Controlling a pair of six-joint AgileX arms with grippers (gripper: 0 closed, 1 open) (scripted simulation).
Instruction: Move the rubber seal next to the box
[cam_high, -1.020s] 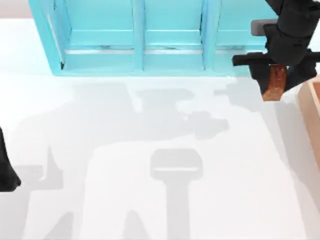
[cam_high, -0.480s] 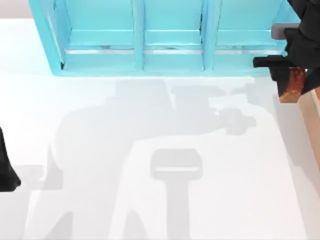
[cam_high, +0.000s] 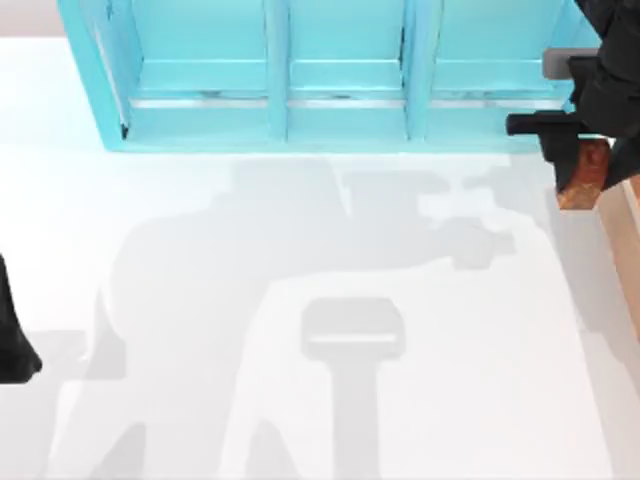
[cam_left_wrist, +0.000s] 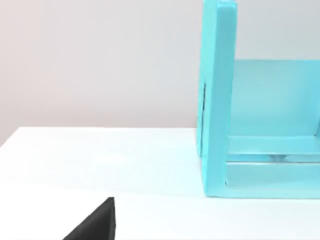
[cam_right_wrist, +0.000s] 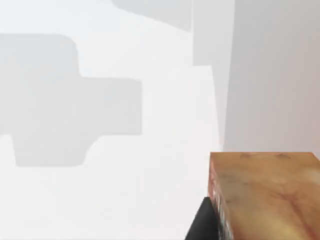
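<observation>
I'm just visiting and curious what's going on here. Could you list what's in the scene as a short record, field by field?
carried thing: rubber seal, a reddish-brown speckled block
holder: right end effector, shut on the rubber seal, at the table's far right
goal: box, tan, at the top view's right edge, just right of the rubber seal
idle arm: left end effector, parked at the table's left edge
backdrop: turquoise shelf unit along the far side
surface: white table

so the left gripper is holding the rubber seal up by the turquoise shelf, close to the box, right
Not the left. In the top view the right gripper holds the rubber seal by the turquoise shelf, close to the box. The left arm sits parked at the table's left edge.
</observation>
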